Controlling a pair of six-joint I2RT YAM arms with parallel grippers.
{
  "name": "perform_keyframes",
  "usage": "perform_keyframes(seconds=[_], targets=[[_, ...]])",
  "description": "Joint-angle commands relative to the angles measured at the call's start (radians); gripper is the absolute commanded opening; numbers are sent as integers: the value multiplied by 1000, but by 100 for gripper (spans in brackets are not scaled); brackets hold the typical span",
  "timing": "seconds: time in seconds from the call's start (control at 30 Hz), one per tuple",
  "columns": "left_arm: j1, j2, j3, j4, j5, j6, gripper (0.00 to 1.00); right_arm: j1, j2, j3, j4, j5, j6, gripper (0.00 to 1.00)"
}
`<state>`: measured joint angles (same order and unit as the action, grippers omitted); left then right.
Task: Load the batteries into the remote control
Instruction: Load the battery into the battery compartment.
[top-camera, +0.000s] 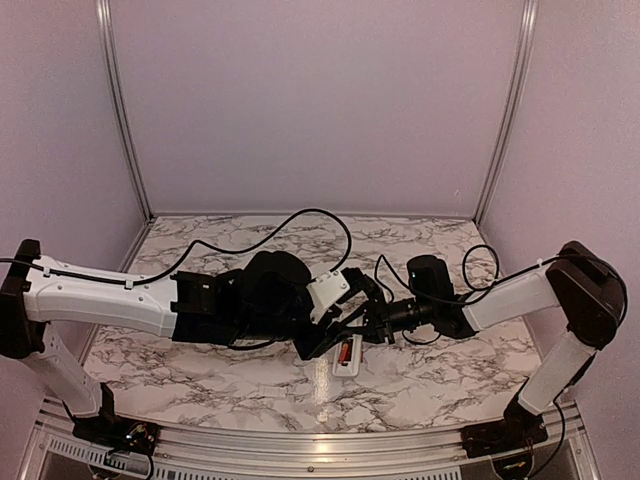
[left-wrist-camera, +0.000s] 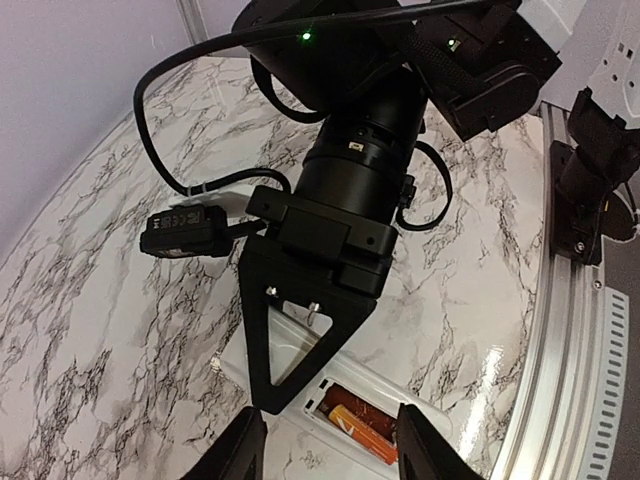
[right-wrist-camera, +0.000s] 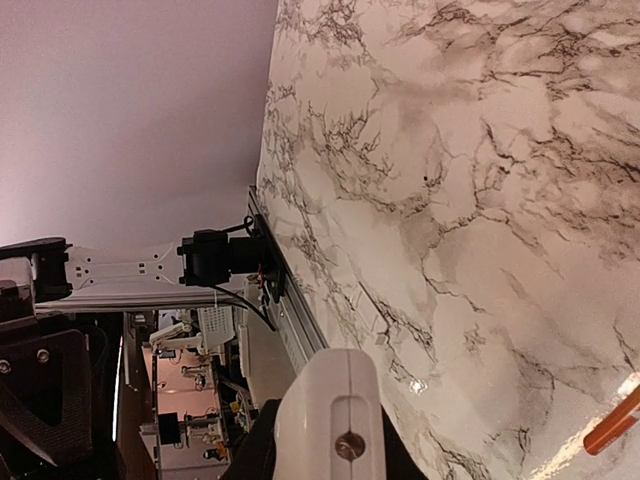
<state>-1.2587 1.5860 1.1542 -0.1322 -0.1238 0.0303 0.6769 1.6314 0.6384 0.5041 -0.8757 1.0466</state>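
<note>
Both arms are reaching into the middle of the marble table (top-camera: 200, 365), and the remote control (top-camera: 346, 366) is lying flat there, back side up, just in front of where the two hands meet. The overhead view shows a bit of orange in it.

The left wrist view is the useful one. The left hand (left-wrist-camera: 332, 452) has its fingers (left-wrist-camera: 240, 450) clearly apart, one on each side of the end of the remote with the battery recess (left-wrist-camera: 372, 408); whether they actually touch the plastic, I can't tell. Nothing is gripped between them as far as I can see.

An orange-red battery (left-wrist-camera: 364, 434) is lying lengthwise in the recess. There's a darker reddish strip right beside it that might be the second one, but it's too shadowed to call.

The right hand (left-wrist-camera: 275, 402) comes in from above, with its black tip down on the white back of the remote, just beside the recess rim. It narrows to a single point from this angle, so I can't tell if those fingers are together or slightly apart, or if it's really pressing.

The right wrist view is mostly marble; an orange-red stick pokes in at the bottom right edge.
</note>
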Motion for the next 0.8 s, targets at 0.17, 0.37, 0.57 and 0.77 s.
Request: perform_keyframes(seconds=[0.17,0.37,0.57,0.77], targets=[[-2,-162,-167,89,133,130,45,12,-30,33,-6,-42,-17,0],[-16,-116,-112,-26,206,326,42,12,-31,40,-44,-77,-45,0],[-51,-34,-53,-71,208,435,42,13,-28,72,-116,-113,-103,0],[-62,22,-2,-113,222,518,43,26,-20,99,-172,-135,-147,0]])
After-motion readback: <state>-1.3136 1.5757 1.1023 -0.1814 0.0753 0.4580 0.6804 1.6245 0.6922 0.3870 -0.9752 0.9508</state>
